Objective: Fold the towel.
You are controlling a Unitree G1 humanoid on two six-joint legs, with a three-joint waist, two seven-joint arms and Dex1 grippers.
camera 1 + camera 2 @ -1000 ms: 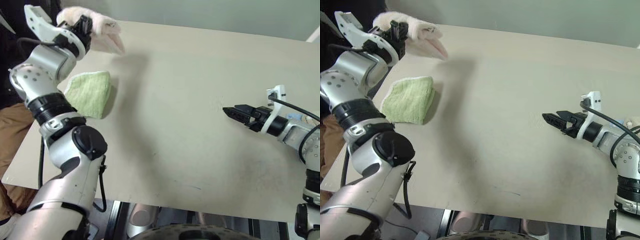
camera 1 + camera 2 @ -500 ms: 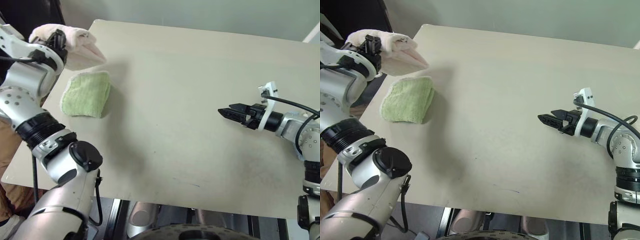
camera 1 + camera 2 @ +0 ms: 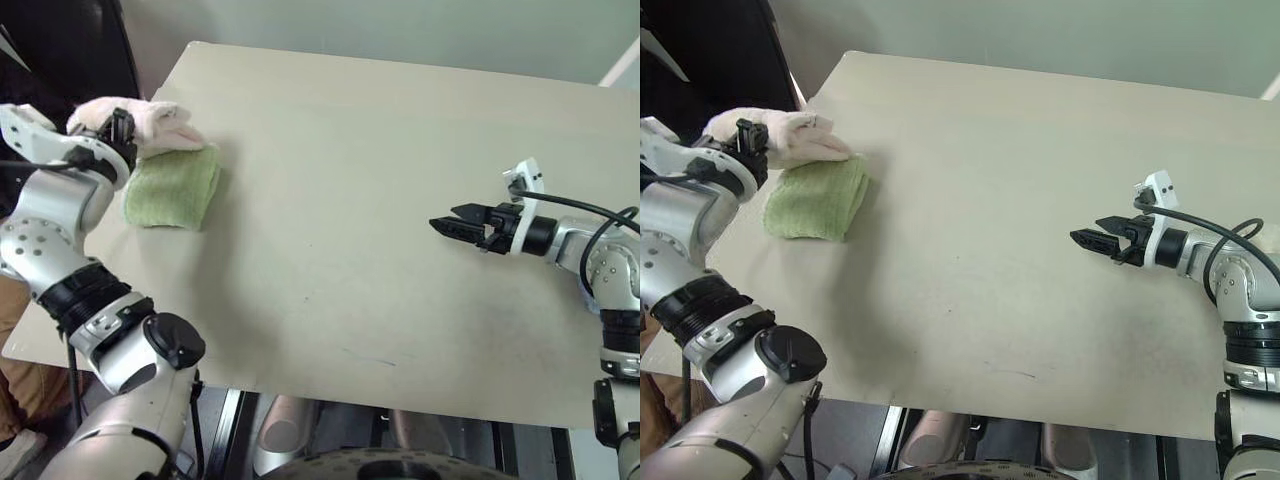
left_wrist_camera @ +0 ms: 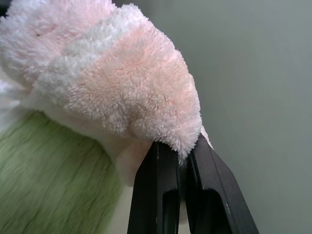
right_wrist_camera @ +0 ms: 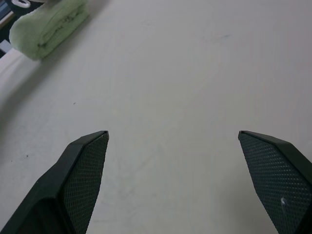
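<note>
left eye view puts your left gripper point(image 3: 122, 128) at the table's point(image 3: 380, 180) far left corner, clenched on the pink towel point(image 3: 150, 122), which is folded into a compact bundle and sits against the far end of the folded green towel point(image 3: 172, 186), partly over it. left wrist view confirms the grasp: the two black fingers point(image 4: 163, 190) are pinched together on a fold of the pink pile, with the green terry just beneath. your right gripper point(image 3: 1102, 238) hangs low over the bare right part of the table, well apart from both towels, its jaws spread wide and holding nothing, pointing toward the left side. judging from this, you are near the end of the job: the pink towel is already folded and is being stacked on the folded green one. the next move calls for laying the bundle down on top of the green towel. you do not need the right gripper for this; the left one can lay the folded towel on the stack. watch that the green towel is not dragged along; the piles touch and terry tends to cling to terry. whether a hemmed edge is within reach inside the bundle, you cannot tell from here.
</note>
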